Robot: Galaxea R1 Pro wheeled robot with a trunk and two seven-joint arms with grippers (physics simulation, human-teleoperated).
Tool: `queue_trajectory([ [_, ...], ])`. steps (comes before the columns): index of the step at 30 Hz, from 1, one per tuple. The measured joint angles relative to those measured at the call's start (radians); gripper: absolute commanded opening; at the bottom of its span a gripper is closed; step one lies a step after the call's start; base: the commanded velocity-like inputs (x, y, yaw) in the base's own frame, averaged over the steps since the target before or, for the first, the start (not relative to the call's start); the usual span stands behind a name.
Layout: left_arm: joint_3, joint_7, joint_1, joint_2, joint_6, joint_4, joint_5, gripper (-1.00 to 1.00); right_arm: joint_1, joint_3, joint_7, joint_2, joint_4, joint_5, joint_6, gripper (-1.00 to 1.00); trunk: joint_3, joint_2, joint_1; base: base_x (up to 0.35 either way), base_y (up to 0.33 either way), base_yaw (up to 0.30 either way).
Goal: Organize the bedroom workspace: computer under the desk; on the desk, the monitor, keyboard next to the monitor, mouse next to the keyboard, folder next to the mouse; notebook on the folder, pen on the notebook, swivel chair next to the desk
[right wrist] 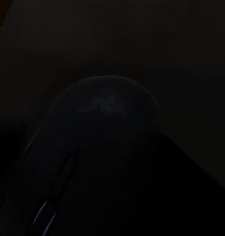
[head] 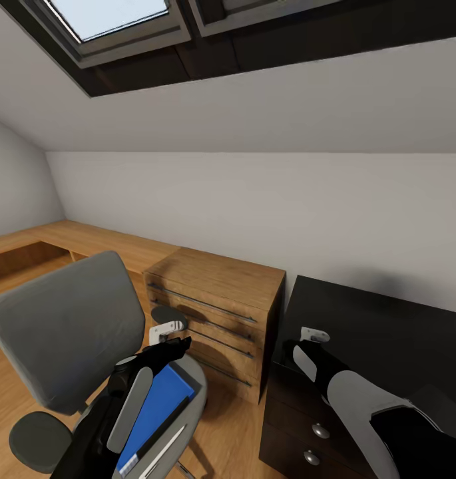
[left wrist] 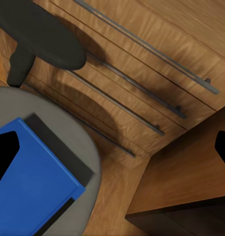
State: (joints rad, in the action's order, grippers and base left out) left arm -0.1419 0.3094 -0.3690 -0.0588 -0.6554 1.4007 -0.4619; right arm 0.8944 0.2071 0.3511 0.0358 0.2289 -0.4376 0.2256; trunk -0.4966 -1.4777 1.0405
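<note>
1. The folder (head: 156, 407), blue, lies flat on the seat of the chair (head: 64, 329) at the near left, with a thin white item, perhaps the pen (head: 162, 454), along its near right edge. This reads as the step of lifting the folder off the chair.
2. The left gripper (head: 175, 346) hangs above the far end of the folder, beside the chair's right armrest (head: 168, 315). In the left wrist view its fingers (left wrist: 5, 157) show as dark shapes wide apart with nothing between them, so it looks open and empty.
3. The robot should lower that gripper onto a free edge of the folder, not its middle: a flat folder probably needs a pinch across an overhanging edge.
4. It should keep clear of the armrest and of the wooden drawers (head: 218, 313) just beyond the chair.
5. If the white item is resting on the folder, it may slide off on lifting, so a level lift seems wise.
6. The right gripper (head: 303, 348) sits over the near left corner of the black desk (head: 387, 332). The right wrist view is almost black, showing a rounded dark object, maybe the mouse (right wrist: 100, 162). Whether the jaws are open or holding it cannot be told.
</note>
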Motion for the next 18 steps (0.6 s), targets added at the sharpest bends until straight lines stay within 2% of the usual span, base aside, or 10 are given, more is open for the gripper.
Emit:
queue_trajectory([
  [5,0.001,0.000,0.000,0.000,0.000,-0.003,0.000,1.00,0.000,-0.001,-0.002,-0.001,0.007,-0.003,0.000,-1.00,0.016,0.035,-0.019,0.000,0.000,0.000],
  [10,0.001,0.000,0.000,0.000,0.000,-0.008,0.001,1.00,-0.002,-0.020,-0.001,-0.008,0.155,-0.002,0.021,-1.00,0.031,0.070,-0.038,0.000,0.000,0.000],
  [15,0.002,0.000,0.000,0.001,0.000,-0.009,0.002,1.00,-0.004,-0.044,0.002,-0.035,0.238,-0.006,0.105,-1.00,0.047,0.105,-0.058,0.000,0.000,0.000],
  [17,0.002,0.000,0.000,0.002,0.000,-0.009,0.002,1.00,-0.017,-0.054,0.015,-0.044,0.316,-0.012,0.141,-1.00,0.053,0.119,-0.065,-0.085,0.000,0.000],
  [18,0.002,0.000,0.000,0.002,0.001,-0.009,0.002,1.00,-0.064,-0.059,0.069,-0.050,0.428,-0.011,0.167,-1.00,0.056,0.126,-0.069,-0.230,0.000,0.000],
])
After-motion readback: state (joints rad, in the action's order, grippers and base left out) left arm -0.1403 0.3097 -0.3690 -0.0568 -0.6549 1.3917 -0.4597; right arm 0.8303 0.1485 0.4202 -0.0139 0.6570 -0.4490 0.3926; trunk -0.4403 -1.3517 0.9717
